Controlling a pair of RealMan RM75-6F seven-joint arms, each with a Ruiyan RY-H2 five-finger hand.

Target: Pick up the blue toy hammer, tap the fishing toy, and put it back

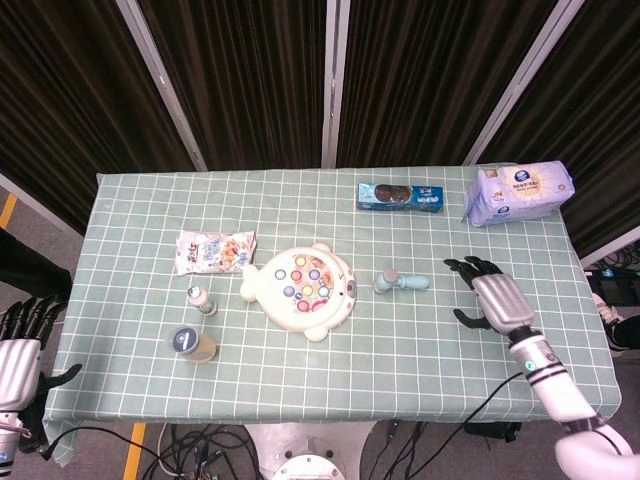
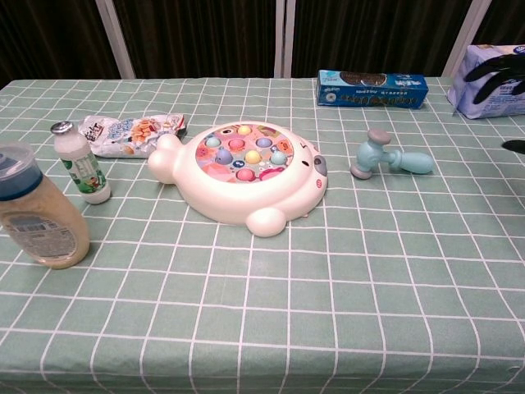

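Fingers spread and holding nothing, the right hand [image 1: 495,298] hovers over the green checked tablecloth [image 1: 430,340], to the right of the pale blue plastic toy hammer [image 1: 401,282] and not touching it. That puts us in the reach, the very first step, with the pick-up not yet made. Lying on its side, the hammer has its grey-capped head toward the cream fish-shaped fishing toy [image 1: 299,288] and its handle pointing at the hand, just beside the toy but apart from it. Next, by my reading, the hand needs to travel left, drop low and curl around that handle. Off the table's near-left corner, the left hand [image 1: 18,350] hangs with fingers loosely apart, holding nothing. From the chest camera, only dark fingertips show at the right edge.
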